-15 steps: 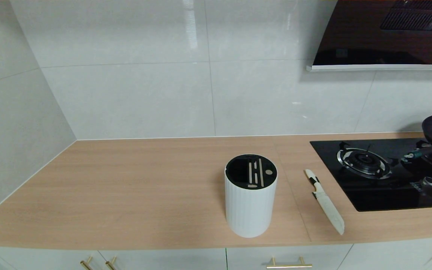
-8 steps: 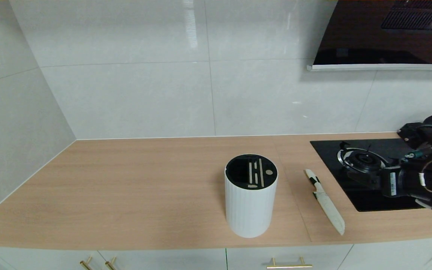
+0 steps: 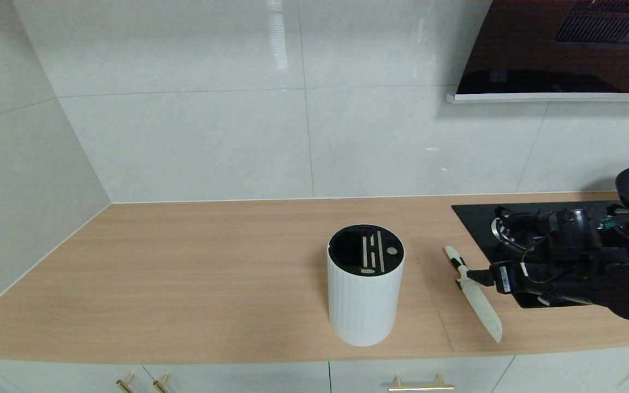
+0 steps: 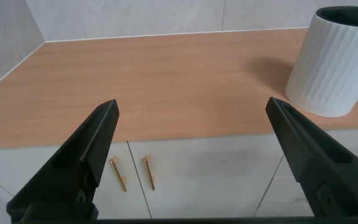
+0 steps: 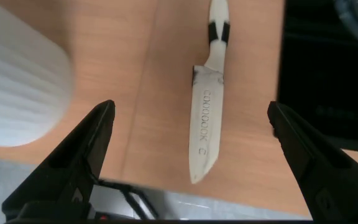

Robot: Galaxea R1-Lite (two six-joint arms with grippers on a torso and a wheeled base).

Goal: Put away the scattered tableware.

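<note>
Wood-grain matt counter point(image 3: 211, 273); ribbed white holder point(image 3: 365, 297); glossy wall tiles point(image 3: 183, 82).

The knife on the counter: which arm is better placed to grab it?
Right. The right fingers, open, straddle the knife from above, beside the stove; the left fingers hang back before the counter, to the left of the white holder.

A single row of characters runs lengthwise along the pale blade of the knife point(image 5: 205, 127), which lies flat on the counter point(image 5: 253, 93). It starts just past the dark collar at the handle end and stops short of the tip. It looks like a maker's mark and is not spelled out here. In the head view a small white label point(image 3: 503, 277) sits on the right arm point(image 3: 593, 278) near its wrist, with print too small to read.
</note>
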